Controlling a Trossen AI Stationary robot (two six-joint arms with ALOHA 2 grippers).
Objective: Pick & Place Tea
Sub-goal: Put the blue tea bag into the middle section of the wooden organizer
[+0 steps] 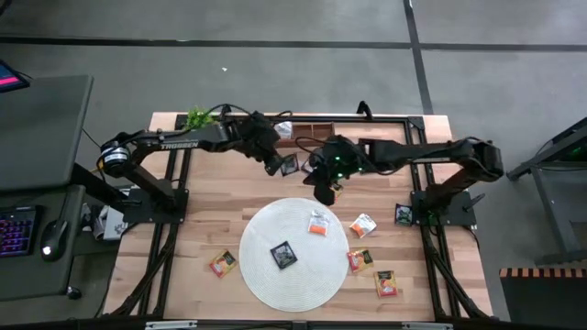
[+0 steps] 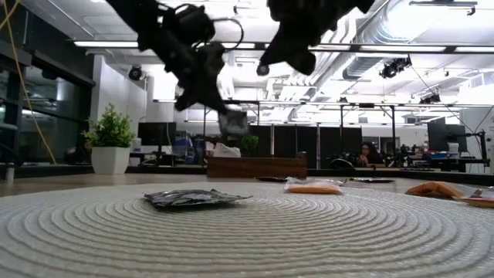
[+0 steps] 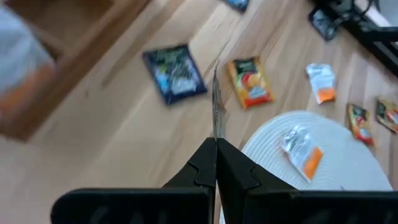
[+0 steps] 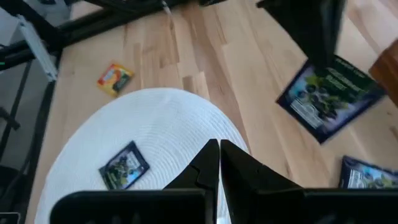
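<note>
While the left gripper (image 3: 216, 163) is clamped edge-on on a thin flat foil sachet (image 3: 217, 109) near the brown wooden tray (image 1: 316, 128), it is judged light, floppy, slippery; right gripper (image 4: 219, 163) shut, empty.

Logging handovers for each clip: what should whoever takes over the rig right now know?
Left gripper: shut on a held sachet, raised near the wooden tray.
Right gripper: shut, empty, above the round mat.
Done: one white-and-orange sachet seems to be in the tray.
Left: the held one, two sachets on the mat, and several on the table around it.
</note>
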